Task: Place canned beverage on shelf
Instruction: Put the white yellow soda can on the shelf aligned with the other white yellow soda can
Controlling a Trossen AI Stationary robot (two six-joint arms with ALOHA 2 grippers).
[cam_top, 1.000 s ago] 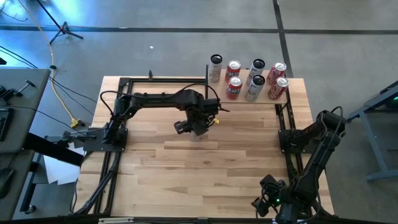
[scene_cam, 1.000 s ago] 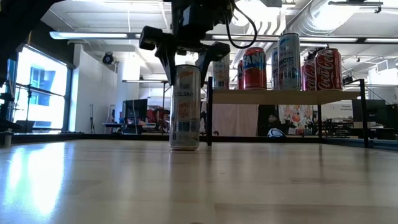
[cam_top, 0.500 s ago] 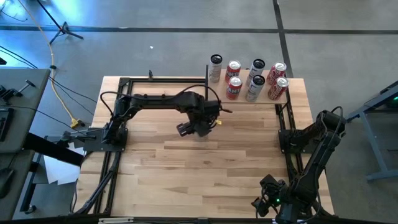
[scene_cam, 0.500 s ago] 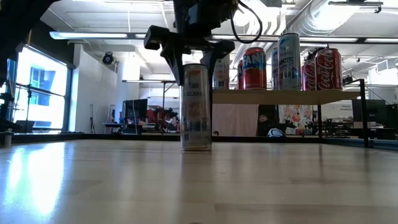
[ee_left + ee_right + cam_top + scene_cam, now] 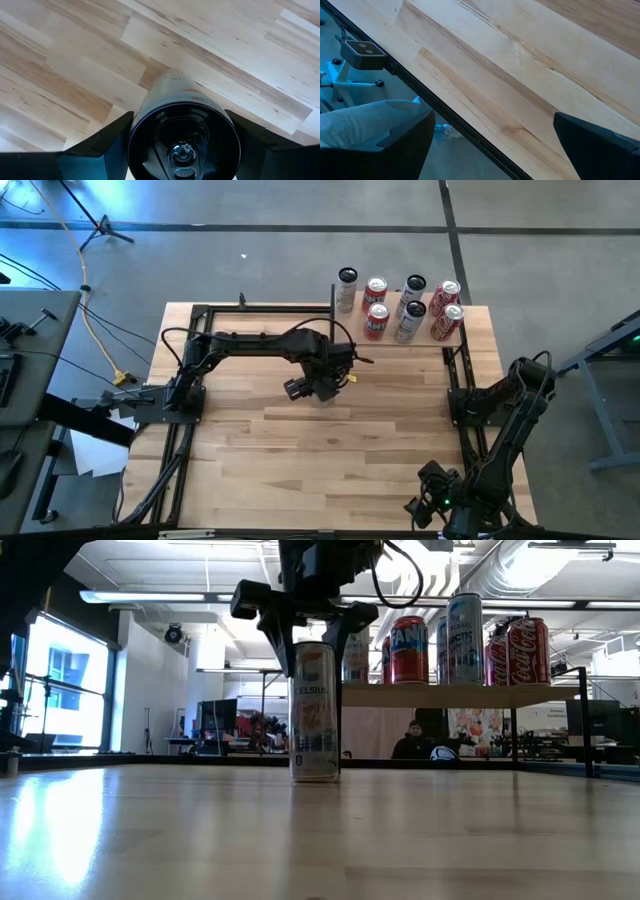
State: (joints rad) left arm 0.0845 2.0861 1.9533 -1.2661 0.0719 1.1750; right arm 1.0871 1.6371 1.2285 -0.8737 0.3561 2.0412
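Note:
A tall white Celsius can (image 5: 314, 710) stands upright on the plank table, left of the shelf (image 5: 450, 695), a pale wood board on thin black uprights at the table's far right (image 5: 425, 342). My left gripper (image 5: 314, 640) is above the can, part open around its top; it also shows in the high view (image 5: 318, 385). The left wrist view looks down on the can's dark top (image 5: 182, 145). My right gripper (image 5: 430, 502) is open and empty at the table's near right corner. My left gripper pinches the can's upper rim (image 5: 137, 135) between its two fingers, one on each side of the top (image 5: 292, 645). The fingers come from above, pointing down. The can is upright, its bottom (image 5: 314, 778) at the table surface; whether it rests there or hangs just clear, I cannot tell.
Several cans stand on the shelf: red ones (image 5: 408, 648), (image 5: 525, 650) and tall pale ones (image 5: 465, 638). A black metal frame (image 5: 200, 315) runs along the table's left and far sides. A person (image 5: 412, 743) shows in the room behind. Bare planks lie in front of the can.
My left gripper has gone only slightly toward the table's right edge, toward the shelf, with the can in its hold. The can has stayed upright and low at the table surface. In the last half second both have kept still.

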